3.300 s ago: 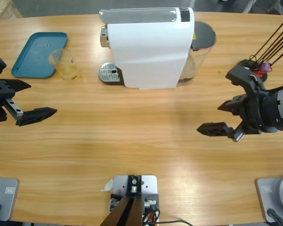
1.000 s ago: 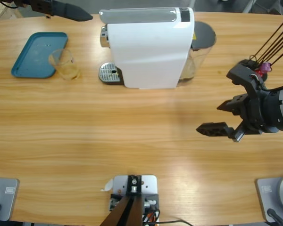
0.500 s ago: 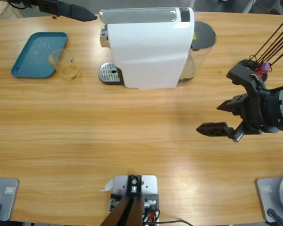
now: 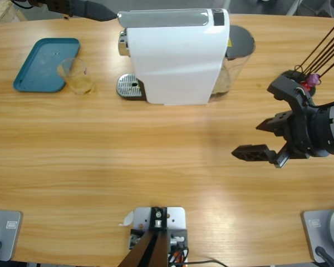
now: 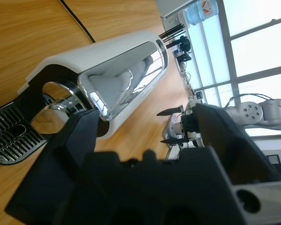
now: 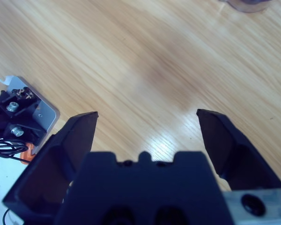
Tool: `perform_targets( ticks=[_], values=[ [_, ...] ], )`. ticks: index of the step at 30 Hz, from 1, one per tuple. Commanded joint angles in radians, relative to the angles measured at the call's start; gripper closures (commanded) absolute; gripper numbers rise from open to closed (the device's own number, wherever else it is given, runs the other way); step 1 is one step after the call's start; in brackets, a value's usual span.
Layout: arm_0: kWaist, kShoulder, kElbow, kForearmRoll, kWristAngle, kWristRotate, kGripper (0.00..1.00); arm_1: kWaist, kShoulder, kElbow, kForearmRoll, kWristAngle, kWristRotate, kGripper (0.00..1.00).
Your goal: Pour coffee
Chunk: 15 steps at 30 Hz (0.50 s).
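Long pale wooden table [image 4: 156, 156] with a fine grain fills the high view from edge to edge. At its far left corner the left gripper [image 4: 94, 11] reaches in, one black jaw tip just beside the grey lid of the white boxy coffee machine [image 4: 175, 55]. Its own wrist view shows the two black jaws standing apart with nothing between them, pointed at the machine's chrome front [image 5: 117, 84] above the black slotted drip grate [image 5: 11, 136]. Out from there, that machine stands at the table's far middle, its round metal drip tray [image 4: 128, 86] at the left foot and a dark-lidded clear water tank [image 4: 236, 53] at its right side.

Left of the drip tray stands a small clear plastic tumbler [image 4: 75, 75] with a faint yellowish tint, touching the edge of a teal rectangular tray [image 4: 42, 64]. No dark coffee shows in the tumbler or anywhere else in these views.

Well apart, at the table's right edge, the right gripper [image 4: 264, 139] hangs over bare wood, jaws spread wide and holding nothing. Its wrist view looks down on the wood grain.
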Motion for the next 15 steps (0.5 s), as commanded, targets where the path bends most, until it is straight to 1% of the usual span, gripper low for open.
perform_targets(
  ticks=[1,6,10,15],
  values=[
    [-0.001,0.055,0.1,-0.023,-0.005,-0.005,0.119,0.001,0.003,0.032,-0.012,0.009,0.001,0.04],
    [0.0,0.05,0.097,-0.047,-0.007,-0.01,0.119,0.001,0.005,0.032,-0.012,0.009,0.001,0.041],
    [0.0,0.027,0.092,-0.104,-0.006,-0.023,0.119,0.001,0.005,0.032,-0.012,0.007,0.001,0.041],
    [-0.002,0.056,0.092,-0.169,-0.01,-0.071,0.119,0.001,0.003,0.032,-0.012,0.009,0.001,0.041]
  ],
)
